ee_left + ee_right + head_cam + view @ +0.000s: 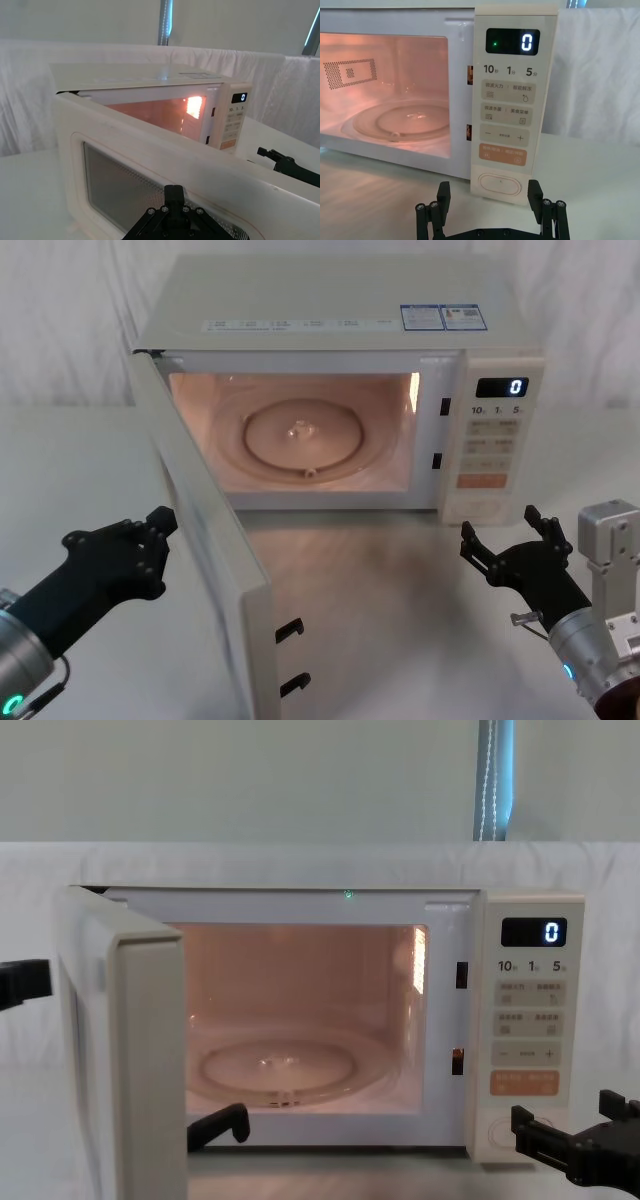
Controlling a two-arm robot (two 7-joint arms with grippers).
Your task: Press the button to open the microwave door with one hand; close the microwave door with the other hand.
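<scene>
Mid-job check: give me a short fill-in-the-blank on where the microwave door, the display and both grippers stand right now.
1. The microwave door stands ____.
2. The display above the button reads ____.
3. The gripper beside the door's outer face is the ____ gripper.
4. The right gripper waits before the control panel, its jaws ____.

Missing words: open; 0; left; open

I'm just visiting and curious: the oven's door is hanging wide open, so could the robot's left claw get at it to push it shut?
Probably yes. The left gripper sits just outside the open microwave door, facing its outer window side, and nothing shows between them. The right gripper, fingers open, is off by the button, away from the door's swing.
</scene>
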